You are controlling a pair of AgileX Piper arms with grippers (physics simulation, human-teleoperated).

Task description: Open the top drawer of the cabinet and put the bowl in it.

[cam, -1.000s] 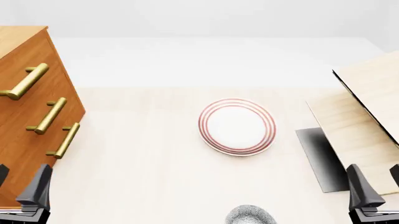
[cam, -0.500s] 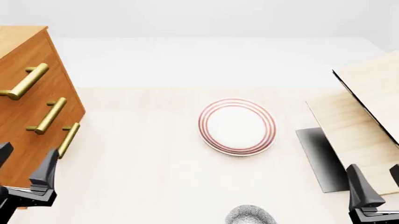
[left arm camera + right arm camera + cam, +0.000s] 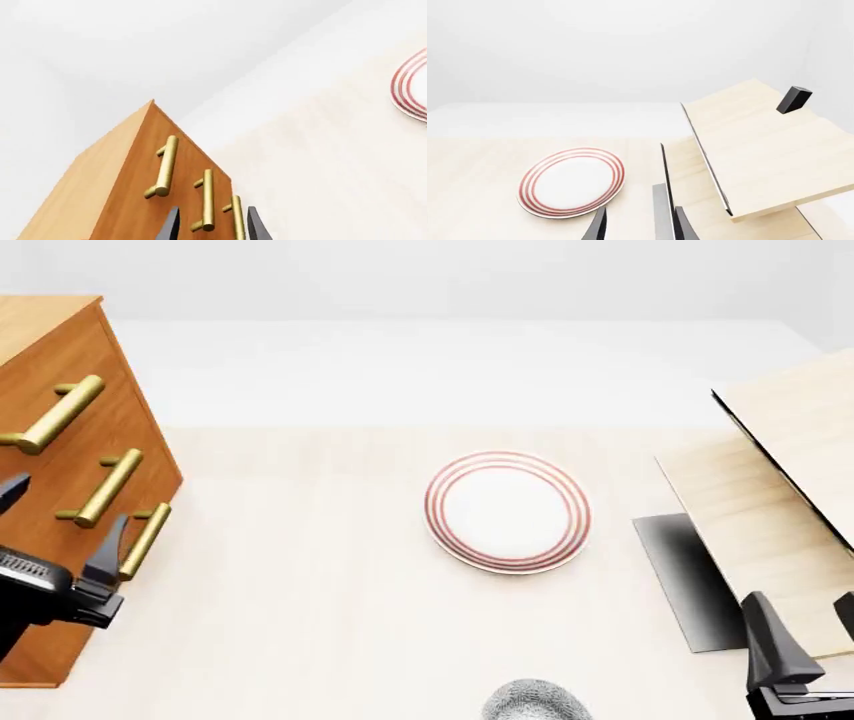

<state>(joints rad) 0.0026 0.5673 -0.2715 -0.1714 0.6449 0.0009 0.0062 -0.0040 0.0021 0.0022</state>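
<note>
Here, three handled drawers on the cabinet [image 3: 67,440], one plate [image 3: 507,511], one bowl [image 3: 537,703].

A bare simulated tabletop scene, home-like: a pale wood table [image 3: 334,640] carries a red-ringed plate [image 3: 507,511], with an orange-brown cabinet [image 3: 54,430] to the plate's left and light-wood furniture [image 3: 787,490] to its right.

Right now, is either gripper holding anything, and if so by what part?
Nothing is held. The left gripper is open in front of the cabinet, near the lower handles, gripping none. The right gripper is open and empty.
</note>
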